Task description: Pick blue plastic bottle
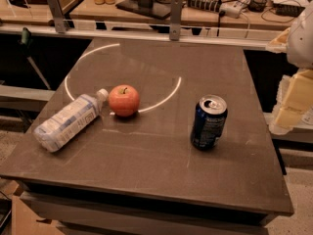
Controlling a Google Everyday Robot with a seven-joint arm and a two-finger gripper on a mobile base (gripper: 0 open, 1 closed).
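Note:
The blue plastic bottle (68, 122) lies on its side at the left of the dark table (161, 175). It is clear, with a pale blue-and-white label, and its white cap points to the upper right, almost touching a red apple (124, 100). My gripper (292, 102) shows only as pale cream and white parts at the right edge of the view. It is beside the table's right side, far from the bottle and holding nothing that I can see.
A dark blue soda can (209, 123) stands upright at the right of the table, between the bottle and my arm. A glass rail with metal posts (176, 18) runs behind the table. A desk with cables and a power strip (210, 4) lies beyond.

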